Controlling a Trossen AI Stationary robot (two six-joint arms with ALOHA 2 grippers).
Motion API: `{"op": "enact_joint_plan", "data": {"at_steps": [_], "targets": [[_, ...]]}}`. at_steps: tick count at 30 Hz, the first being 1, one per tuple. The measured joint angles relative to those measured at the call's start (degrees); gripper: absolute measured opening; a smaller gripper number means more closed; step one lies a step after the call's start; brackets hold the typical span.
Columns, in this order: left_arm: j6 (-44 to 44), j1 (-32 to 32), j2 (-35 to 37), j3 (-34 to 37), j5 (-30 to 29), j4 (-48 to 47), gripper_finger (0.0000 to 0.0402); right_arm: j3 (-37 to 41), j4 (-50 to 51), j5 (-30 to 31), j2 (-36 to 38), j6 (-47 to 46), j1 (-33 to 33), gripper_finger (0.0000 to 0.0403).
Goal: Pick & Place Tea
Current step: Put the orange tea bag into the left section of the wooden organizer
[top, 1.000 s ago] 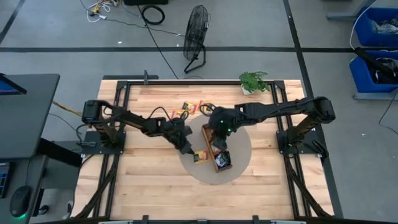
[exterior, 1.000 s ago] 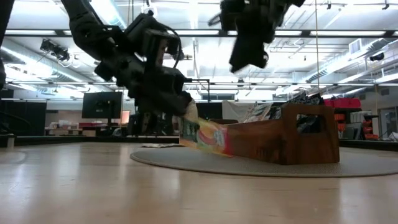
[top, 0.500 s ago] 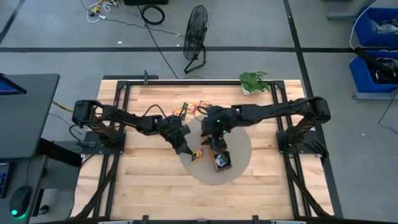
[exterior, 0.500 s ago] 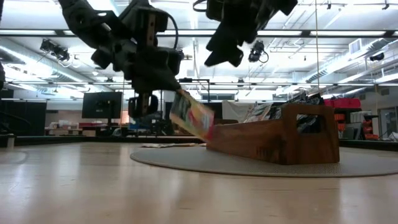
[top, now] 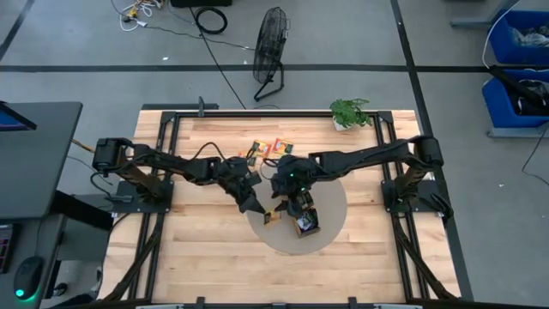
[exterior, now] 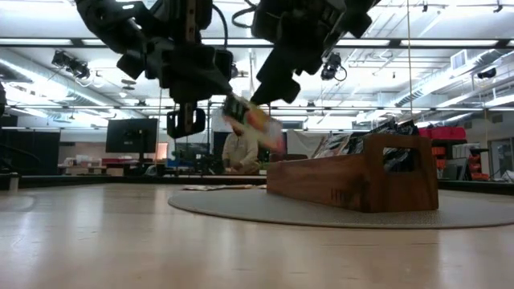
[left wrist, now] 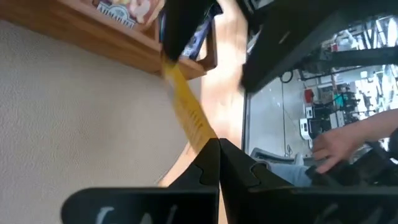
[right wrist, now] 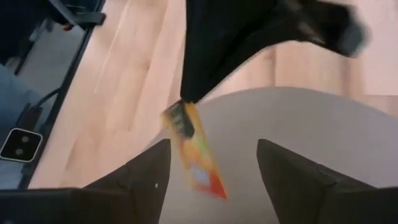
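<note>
An orange-yellow tea sachet [top: 273,216] [right wrist: 194,151] hangs over the left part of the round grey-beige mat [top: 329,206], with my left gripper [top: 257,206] shut on it. My right gripper [right wrist: 214,177] is open just above and to the right of it. In the right wrist view its two fingers stand on either side of the sachet, apart from it. The long wooden tray [exterior: 353,181] stands on the mat with more tea upright in its compartments [top: 307,223]. My left gripper pinches the sachet's upper end [right wrist: 180,116] between its two shut fingers [left wrist: 208,163]. The fingers slant down from the table's left. The sachet sticks out beyond the fingertips [exterior: 255,122], tilted downward toward the tray, clear of the mat and the tray.
A few loose tea sachets [top: 268,148] lie on the wooden tabletop beyond the mat. A small green plant [top: 350,112] stands at the far right. A person [exterior: 241,151] shows in the room behind the table.
My left gripper has gone up with the sachet, whose lower end has come off the mat beside the tray and now hangs clear. My right gripper has gone down and toward the table's left, over the sachet, has rolled, and its fingers stand wider apart.
</note>
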State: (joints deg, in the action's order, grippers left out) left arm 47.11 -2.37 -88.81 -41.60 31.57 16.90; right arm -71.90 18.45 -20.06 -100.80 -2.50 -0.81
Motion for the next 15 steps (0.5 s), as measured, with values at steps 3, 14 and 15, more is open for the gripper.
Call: {"op": "enact_joint_plan", "data": {"at_steps": [3,14,15], "targets": [[-0.25,0.00,0.80,-1.26,0.19,-0.48,0.0000,0.00,-1.00,-1.83,-1.60,-0.04,-0.50,0.0241],[-0.85,-0.02,1.33,-2.24,-0.26,-2.27,0.0000,0.04,-1.94,-3.55,-2.20,1.26,-1.69,0.0165],[-0.85,0.00,1.33,-2.24,-0.26,-2.19,0.0000,0.04,-1.65,-3.53,-2.20,1.24,-1.69,0.0142]]}}
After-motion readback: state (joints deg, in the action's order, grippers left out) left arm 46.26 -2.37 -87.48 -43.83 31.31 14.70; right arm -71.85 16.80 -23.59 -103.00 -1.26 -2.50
